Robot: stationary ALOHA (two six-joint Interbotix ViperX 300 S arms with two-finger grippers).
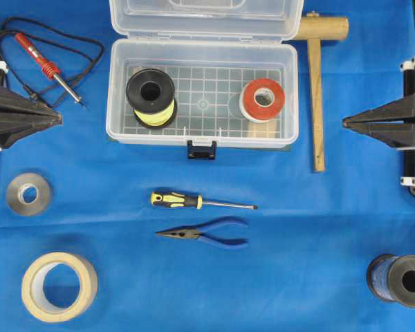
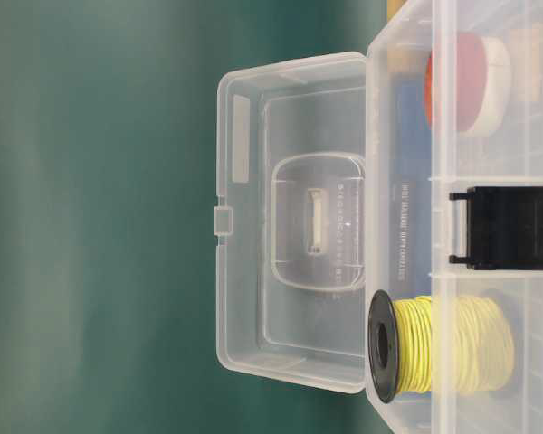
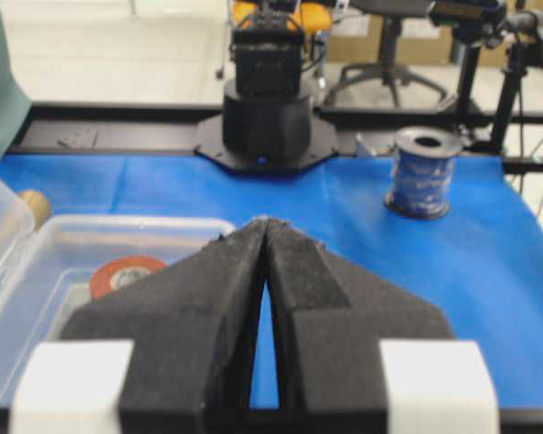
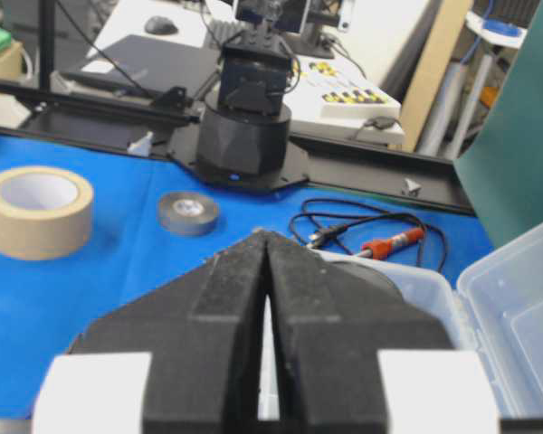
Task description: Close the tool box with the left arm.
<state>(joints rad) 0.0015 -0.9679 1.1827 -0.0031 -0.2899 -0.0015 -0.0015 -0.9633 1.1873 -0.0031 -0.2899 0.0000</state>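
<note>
- The large clear plastic tool box (image 1: 202, 93) sits at the top centre of the blue cloth-covered table (image 1: 297, 263), well apart from both arms.
- Its hinged clear lid (image 1: 206, 17) is swung fully open and stands up behind the tray; the table-level view shows the lid's inner face (image 2: 290, 221).
- The black front latch (image 1: 201, 149) hangs at the middle of the near wall, undone.
- Inside the tray, a black spool of yellow wire (image 1: 151, 97) rests at the left end and a roll of red tape with a white rim (image 1: 263, 100) at the right end, the two well apart.
- The black pointed left gripper (image 1: 57, 117) rests at the left edge, its tip aimed toward the box; its foam fingers (image 3: 226, 289) meet at the tip and grip nothing.
- The black pointed right gripper (image 1: 346, 123) mirrors it at the right edge, fingers (image 4: 231, 298) pressed together at the tip, likewise empty.
- A red-handled soldering iron (image 1: 50, 69) with a black cord lies at the upper left.
- A wooden mallet (image 1: 317, 83) lies just right of the box.
- A yellow-and-black screwdriver (image 1: 200, 202) and blue-handled needle-nose pliers (image 1: 204, 234) lie in front of the box.
- A grey tape roll (image 1: 28, 194), a beige masking tape roll (image 1: 59, 286) and a blue wire spool (image 1: 400, 280) sit nearer the front.
</note>
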